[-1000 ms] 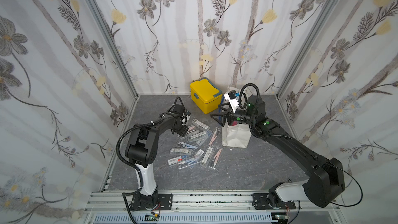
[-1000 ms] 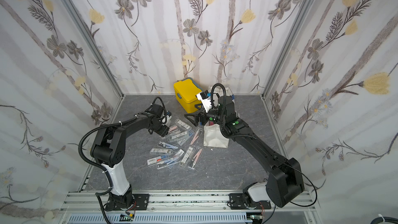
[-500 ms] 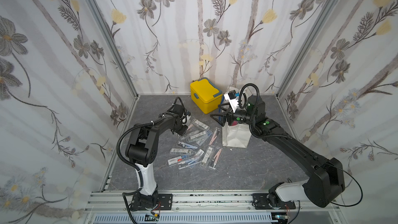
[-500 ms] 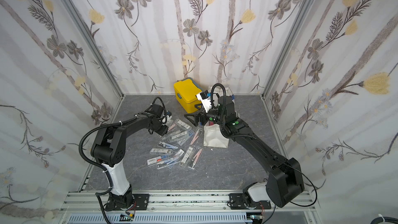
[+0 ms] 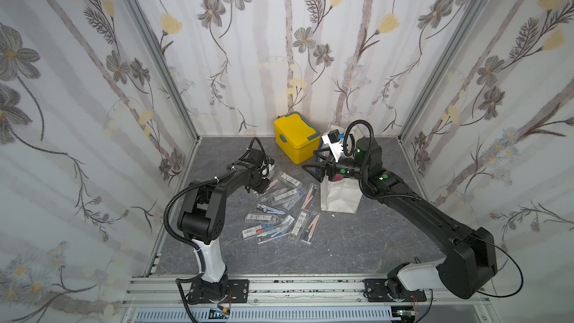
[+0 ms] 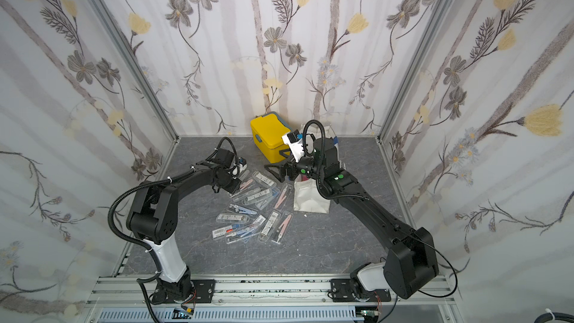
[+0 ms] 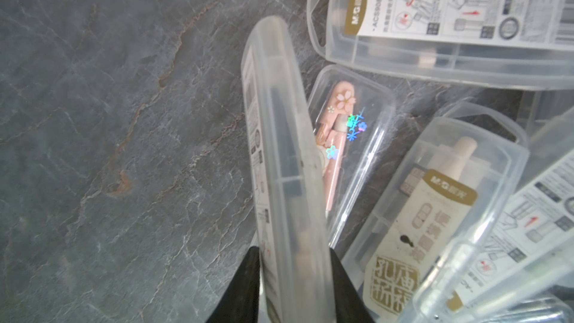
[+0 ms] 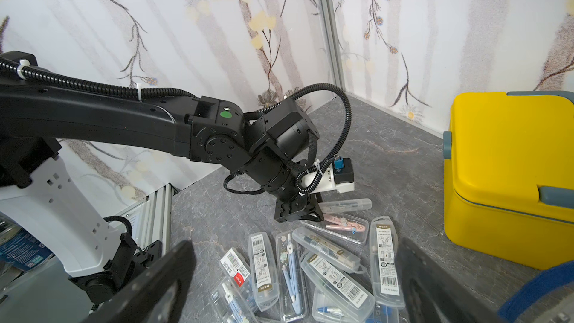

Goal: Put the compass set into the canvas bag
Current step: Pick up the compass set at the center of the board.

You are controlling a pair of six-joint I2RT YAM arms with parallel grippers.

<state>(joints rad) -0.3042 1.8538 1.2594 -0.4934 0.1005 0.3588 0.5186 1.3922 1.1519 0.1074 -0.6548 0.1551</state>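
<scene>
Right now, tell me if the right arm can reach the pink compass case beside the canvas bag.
Probably yes: the open right gripper hovers close by, and nothing covers the pink compass case.

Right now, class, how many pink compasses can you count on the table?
3 pink compasses: one beside the left gripper, one next to the canvas bag, one further toward the front. More may be hidden.
</scene>
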